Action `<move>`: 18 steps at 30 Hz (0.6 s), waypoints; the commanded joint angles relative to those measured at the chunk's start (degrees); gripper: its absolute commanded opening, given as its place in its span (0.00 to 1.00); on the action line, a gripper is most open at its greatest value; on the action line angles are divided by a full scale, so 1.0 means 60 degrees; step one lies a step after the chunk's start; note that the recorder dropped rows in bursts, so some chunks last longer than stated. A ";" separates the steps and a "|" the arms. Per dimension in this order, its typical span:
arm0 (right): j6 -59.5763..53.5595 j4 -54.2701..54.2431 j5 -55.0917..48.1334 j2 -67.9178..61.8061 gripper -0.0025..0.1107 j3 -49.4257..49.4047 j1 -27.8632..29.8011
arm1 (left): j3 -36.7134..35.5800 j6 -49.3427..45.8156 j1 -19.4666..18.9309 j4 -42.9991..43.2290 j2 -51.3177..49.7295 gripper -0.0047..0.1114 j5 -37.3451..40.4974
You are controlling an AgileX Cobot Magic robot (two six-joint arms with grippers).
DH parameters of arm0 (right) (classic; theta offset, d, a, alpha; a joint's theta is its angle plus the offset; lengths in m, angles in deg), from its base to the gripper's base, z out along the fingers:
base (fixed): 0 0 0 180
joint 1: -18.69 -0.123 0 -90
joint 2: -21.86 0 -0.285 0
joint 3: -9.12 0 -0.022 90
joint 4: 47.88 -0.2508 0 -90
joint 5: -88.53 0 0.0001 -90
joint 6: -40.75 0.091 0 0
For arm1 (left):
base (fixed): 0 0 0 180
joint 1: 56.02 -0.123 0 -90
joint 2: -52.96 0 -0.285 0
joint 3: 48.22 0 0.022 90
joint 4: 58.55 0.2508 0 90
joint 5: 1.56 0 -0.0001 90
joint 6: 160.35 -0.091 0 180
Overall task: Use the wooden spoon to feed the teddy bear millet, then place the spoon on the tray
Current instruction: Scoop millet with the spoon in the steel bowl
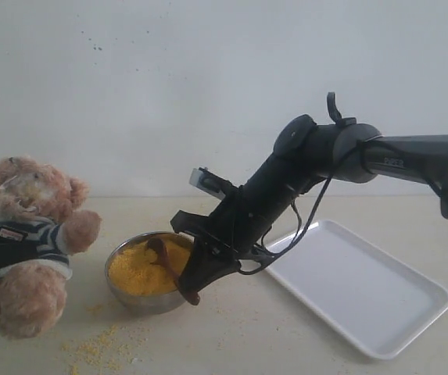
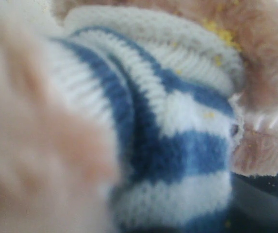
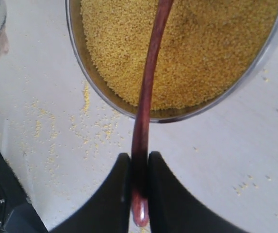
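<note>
The right gripper (image 1: 196,285) pinches the end of the thin dark-red wooden spoon (image 3: 146,97), seemingly stiff and light. Its bowl sits in yellow millet (image 1: 134,273) at 12 o'clock.

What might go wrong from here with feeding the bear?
The jaws pinch only the end of the spoon, so it may twist or slip when loaded. Millet could spill on the way to the bear; grains already litter the table. The bowl might get nudged as the spoon lifts out.
</note>
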 commanded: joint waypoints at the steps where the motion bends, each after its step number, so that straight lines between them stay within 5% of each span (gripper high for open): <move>1: -0.0016 -0.0330 -0.0022 0.0104 0.02 0.0000 0.0288 | 0.0062 -0.0231 -0.0004 -0.0128 0.0067 0.07 0.0133; 18: 0.0101 -0.0383 -0.0022 0.0560 0.02 0.0000 0.0361 | 0.0062 -0.0407 -0.0004 -0.0186 0.0067 0.07 0.0133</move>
